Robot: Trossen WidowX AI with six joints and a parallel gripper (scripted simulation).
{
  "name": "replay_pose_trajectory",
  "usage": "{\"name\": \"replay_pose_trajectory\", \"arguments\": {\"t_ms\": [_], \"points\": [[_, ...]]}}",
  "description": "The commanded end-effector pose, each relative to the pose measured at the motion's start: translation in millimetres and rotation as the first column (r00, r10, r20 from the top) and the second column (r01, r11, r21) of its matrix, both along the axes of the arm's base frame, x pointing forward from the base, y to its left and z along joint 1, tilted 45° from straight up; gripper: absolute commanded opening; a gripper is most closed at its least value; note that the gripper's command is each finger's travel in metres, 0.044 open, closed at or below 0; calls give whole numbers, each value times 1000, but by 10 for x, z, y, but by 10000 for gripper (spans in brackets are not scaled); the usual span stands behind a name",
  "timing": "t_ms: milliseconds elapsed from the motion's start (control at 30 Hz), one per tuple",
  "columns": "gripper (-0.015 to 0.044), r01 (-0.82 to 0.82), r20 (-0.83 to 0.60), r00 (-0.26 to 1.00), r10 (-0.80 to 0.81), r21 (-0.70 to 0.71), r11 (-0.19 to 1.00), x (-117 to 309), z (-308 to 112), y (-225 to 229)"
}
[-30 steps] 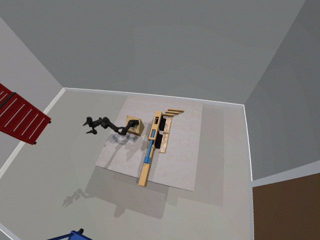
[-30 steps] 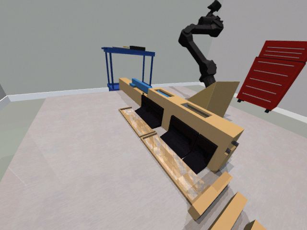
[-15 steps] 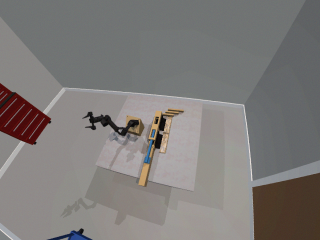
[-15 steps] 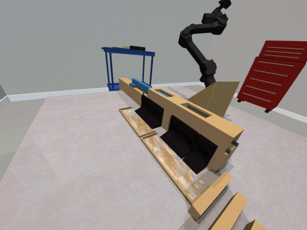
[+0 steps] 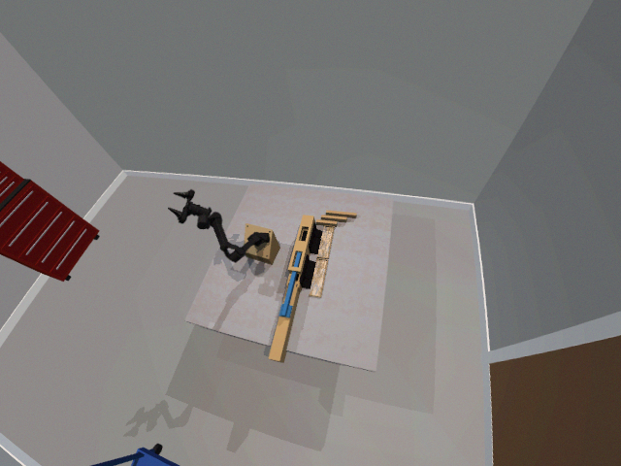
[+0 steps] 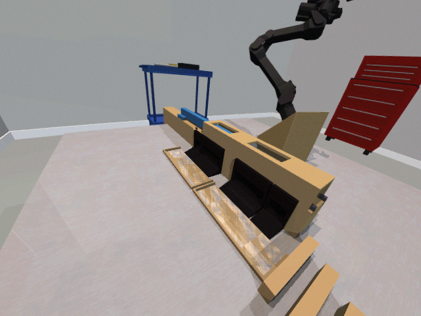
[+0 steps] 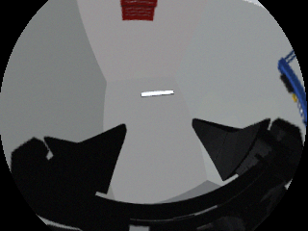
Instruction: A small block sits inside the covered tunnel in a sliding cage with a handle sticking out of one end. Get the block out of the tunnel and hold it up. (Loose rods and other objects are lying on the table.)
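Note:
The wooden tunnel (image 5: 309, 219) (image 6: 306, 171) stands on the table, with two openings in its top. The blue handle (image 5: 288, 296) (image 6: 194, 116) sticks out of its far end in the exterior view and lies over a wooden rail (image 5: 278, 340) (image 6: 169, 116). Blue also shows through the tunnel's top opening nearest the handle. The small block is not visible in any view. My gripper (image 5: 172, 201) (image 7: 160, 125) is open and empty, raised well away from the tunnel on the other side of the arm's base. In the exterior view its fingers are mostly cut off at the top.
Black flaps (image 5: 307, 275) (image 6: 251, 185) and shallow trays (image 5: 318, 279) (image 6: 234, 228) line the tunnel's side away from the arm. Three loose wooden rods (image 5: 342, 215) (image 6: 289, 268) lie by its near end in the exterior view. A wooden base (image 5: 253, 231) (image 6: 308, 135) carries the arm.

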State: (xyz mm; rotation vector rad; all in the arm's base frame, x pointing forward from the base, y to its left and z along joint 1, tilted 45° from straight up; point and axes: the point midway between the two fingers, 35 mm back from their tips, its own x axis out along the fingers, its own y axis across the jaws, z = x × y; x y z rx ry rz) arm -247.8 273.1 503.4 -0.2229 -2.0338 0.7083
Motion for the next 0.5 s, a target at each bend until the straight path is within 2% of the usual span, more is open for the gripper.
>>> {"name": "replay_pose_trajectory", "arguments": {"t_ms": [0,200,467], "points": [[440,29,-10,999,-32,-201,979,156,-344,488],[440,102,-49,988,-145,-491,865,602,-935,1162],[440,122,-139,920,-368,-788,603,1446,-1796,1774]]}}
